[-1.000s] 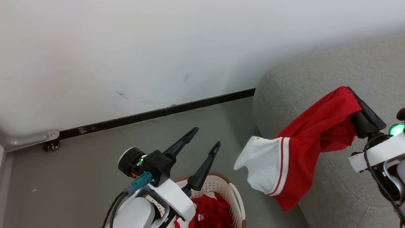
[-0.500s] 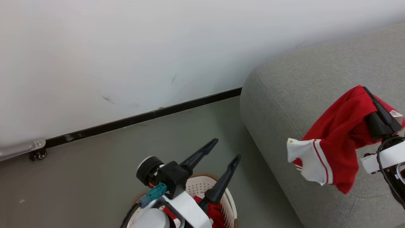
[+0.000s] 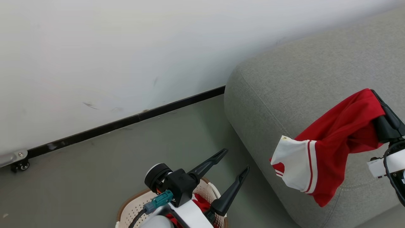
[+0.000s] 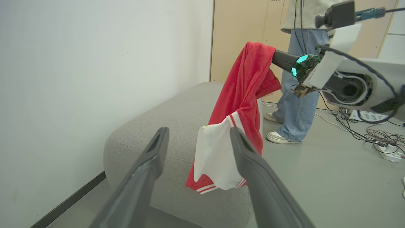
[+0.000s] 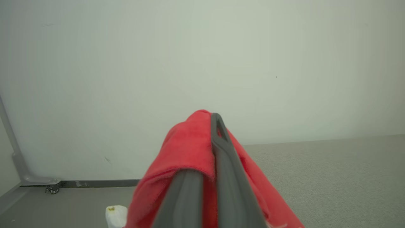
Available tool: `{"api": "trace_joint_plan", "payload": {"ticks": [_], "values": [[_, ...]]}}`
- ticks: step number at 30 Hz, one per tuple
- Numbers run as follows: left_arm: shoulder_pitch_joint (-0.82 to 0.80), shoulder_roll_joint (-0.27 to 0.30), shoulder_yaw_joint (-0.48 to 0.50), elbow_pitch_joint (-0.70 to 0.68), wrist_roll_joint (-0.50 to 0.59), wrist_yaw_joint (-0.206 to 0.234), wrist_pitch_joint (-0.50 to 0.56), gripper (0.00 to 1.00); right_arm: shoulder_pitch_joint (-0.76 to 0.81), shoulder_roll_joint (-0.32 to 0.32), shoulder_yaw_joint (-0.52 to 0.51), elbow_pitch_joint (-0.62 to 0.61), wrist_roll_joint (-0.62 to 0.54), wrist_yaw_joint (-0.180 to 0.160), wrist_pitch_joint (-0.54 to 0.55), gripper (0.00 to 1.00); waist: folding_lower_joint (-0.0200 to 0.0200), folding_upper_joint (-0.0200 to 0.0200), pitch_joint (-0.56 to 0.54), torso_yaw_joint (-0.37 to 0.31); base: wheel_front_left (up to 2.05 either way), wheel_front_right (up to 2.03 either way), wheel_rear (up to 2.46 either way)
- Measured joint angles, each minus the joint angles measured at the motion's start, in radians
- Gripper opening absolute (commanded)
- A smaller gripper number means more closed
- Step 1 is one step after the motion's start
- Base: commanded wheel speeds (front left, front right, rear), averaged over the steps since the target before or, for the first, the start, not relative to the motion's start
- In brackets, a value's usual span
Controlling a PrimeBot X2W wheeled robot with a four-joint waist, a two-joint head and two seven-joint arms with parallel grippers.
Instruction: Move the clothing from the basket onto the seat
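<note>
My right gripper (image 3: 376, 95) is shut on a piece of the clothing (image 3: 335, 139), a red garment with a white, red-striped end, which hangs in the air over the front part of the grey seat (image 3: 284, 79). The right wrist view shows the red fabric (image 5: 186, 142) draped over the closed fingers (image 5: 221, 148). Low in the head view, my left gripper (image 3: 235, 160) stands open and empty above the cream basket (image 3: 126, 209), where more red clothing (image 3: 201, 204) lies. From the left wrist, the open gripper (image 4: 198, 131) faces the hanging garment (image 4: 246, 85) and the seat (image 4: 177, 117).
A white wall with a black baseboard (image 3: 126, 122) runs behind the basket and the seat. A caster wheel (image 3: 19, 164) sits at the far left. A person (image 4: 297, 95) stands on the floor beyond the seat, beside cables (image 4: 379, 136).
The head camera has turned, shifting the whole picture left. My right gripper has carried the garment from beside the seat's edge to over the seat. The left gripper stays open above the basket.
</note>
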Motion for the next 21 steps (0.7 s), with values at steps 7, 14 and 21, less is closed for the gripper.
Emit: {"api": "trace_joint_plan", "payload": {"ticks": [7,14,21], "values": [[0.000,0.008,-0.001,-0.008,-0.005,0.000,-0.002,1.00,0.009,0.000,0.001,-0.013,-0.005,0.000,0.019,0.00,0.0000,0.0000,0.007,-0.034,0.00,0.00,0.00],[0.000,0.022,0.004,-0.013,-0.005,0.000,-0.004,1.00,-0.038,-0.007,0.017,-0.013,-0.005,0.000,0.072,0.00,0.0000,0.0000,0.022,-0.051,0.00,0.00,0.00],[-0.002,0.039,0.023,-0.033,-0.001,0.000,-0.004,1.00,-0.186,-0.040,0.003,0.008,-0.005,0.000,0.128,0.00,0.0000,0.0000,0.051,-0.051,0.00,0.00,0.00]]}}
